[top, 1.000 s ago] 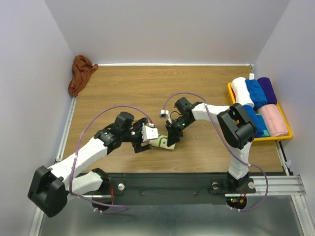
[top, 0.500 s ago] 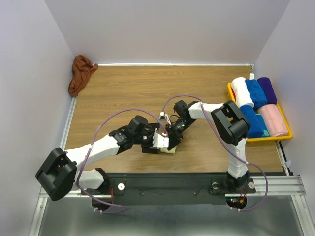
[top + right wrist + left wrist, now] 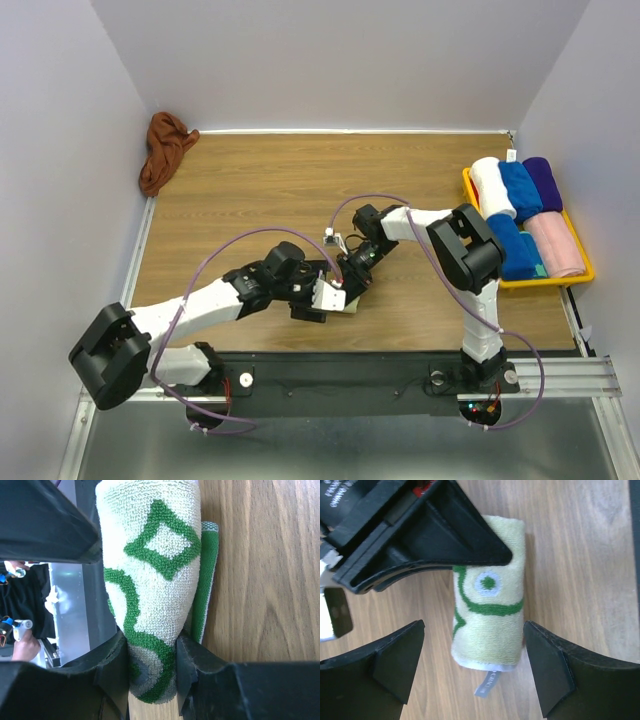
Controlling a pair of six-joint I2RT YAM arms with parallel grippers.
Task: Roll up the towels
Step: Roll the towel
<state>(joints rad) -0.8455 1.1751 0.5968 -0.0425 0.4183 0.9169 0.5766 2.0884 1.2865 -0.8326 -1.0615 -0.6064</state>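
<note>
While in right end effector [image 3: 151,672], towel [image 3: 490,605].

On the cream towel [image 3: 490,615], the 10 o'clock corner lies hidden under the right pincer [image 3: 151,677]; from above, nearly all is covered.

Left arm [image 3: 200,305]: stretches from its base at the near left corner, folded sharply at an elbow out to the left, toward the middle of the near edge.
Left gripper [image 3: 472,647]: points down with jaws spread wide, one finger on each side of the rolled cream towel [image 3: 490,610], a gap showing at both sides.
Right arm [image 3: 470,260]: rises from the near right base, folds at a raised elbow, and its forearm runs left with the wrist turned back toward the near edge.
Right gripper [image 3: 152,672]: both fingers press into one end of the cream towel, pinching it.
Relation: the two grippers sit just beside each other, the right one's finger lying over the towel's far end in the left wrist view.
</note>
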